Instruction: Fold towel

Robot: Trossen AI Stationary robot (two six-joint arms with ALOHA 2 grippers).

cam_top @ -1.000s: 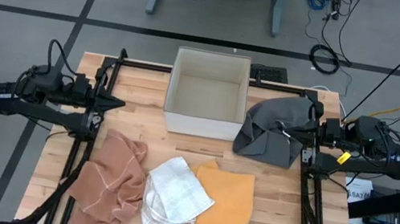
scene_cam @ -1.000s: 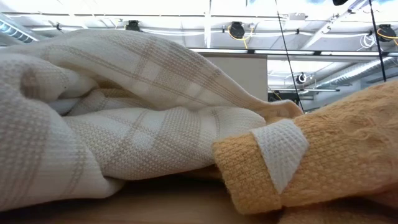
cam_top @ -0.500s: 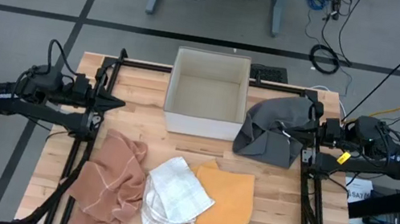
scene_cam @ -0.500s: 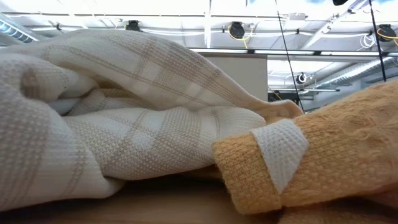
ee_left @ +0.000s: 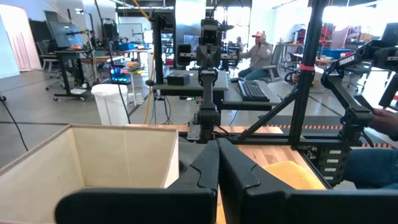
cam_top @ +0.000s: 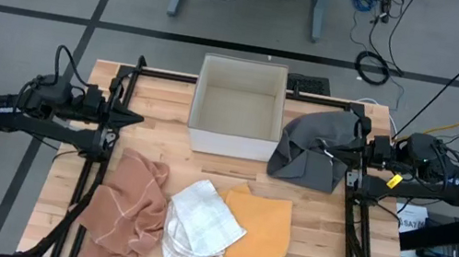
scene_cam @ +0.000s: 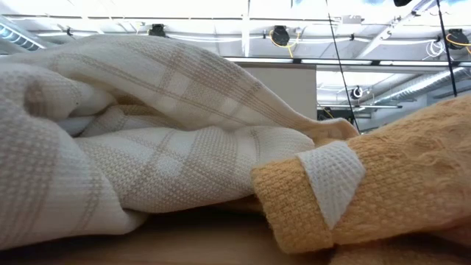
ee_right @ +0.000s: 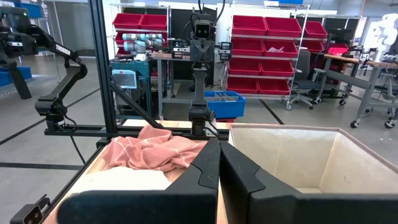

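Several crumpled towels lie on the wooden table: a pink one (cam_top: 128, 205) near left, a white checked one (cam_top: 200, 222) in the middle, an orange one (cam_top: 258, 236) beside it, and a grey one (cam_top: 310, 147) at the right. The orange towel overlaps the white towel in the low view. My left gripper (cam_top: 139, 119) is shut and held level above the table's left side (ee_left: 217, 155). My right gripper (cam_top: 327, 148) is shut and held level over the grey towel (ee_right: 219, 155), which its own wrist view does not show. Neither holds anything.
An open cream box (cam_top: 238, 107) stands at the far middle of the table, between the two grippers. Black frame rails (cam_top: 106, 141) run along both sides. Bare wood (cam_top: 205, 162) lies between box and towels. A person (ee_left: 258, 50) sits in the room beyond.
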